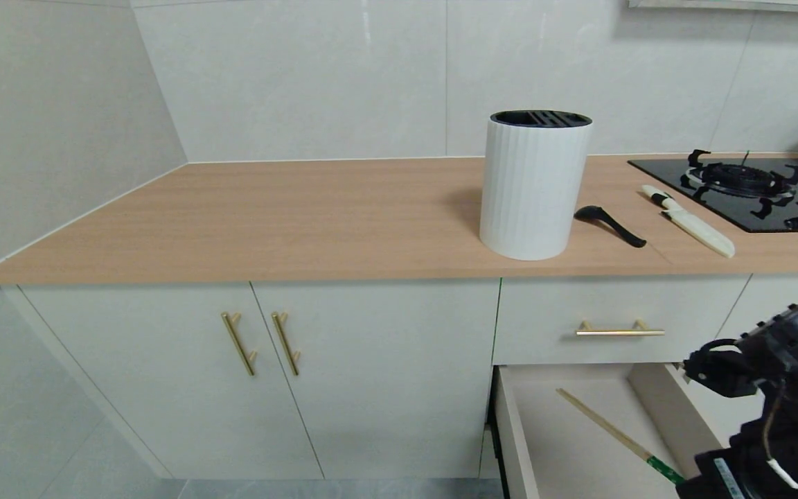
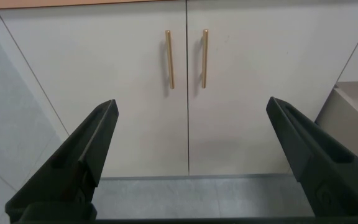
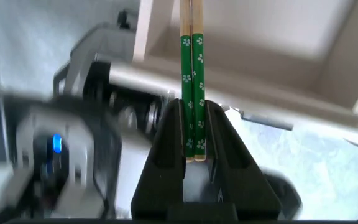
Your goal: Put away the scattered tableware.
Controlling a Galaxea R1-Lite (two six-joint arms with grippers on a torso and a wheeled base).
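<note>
A pair of wooden chopsticks [image 3: 191, 62] with green patterned ends is clamped between the fingers of my right gripper [image 3: 194, 107]. They reach into the open drawer [image 1: 510, 430] below the counter, where they show as a long thin stick [image 1: 610, 431] slanting across the drawer floor. On the wooden counter [image 1: 302, 215] lie a black spoon [image 1: 610, 225] and a white-bladed knife [image 1: 690, 222], to the right of a white ribbed knife holder [image 1: 534, 187]. My left gripper [image 2: 191, 106] hangs open, low in front of the cabinet doors [image 2: 187, 124].
A black gas hob [image 1: 745, 187] sits at the counter's far right. Above the open drawer is a shut drawer with a gold handle [image 1: 619, 331]. Two gold handles [image 1: 260, 343] mark the double cabinet doors. Tiled walls close the back and left.
</note>
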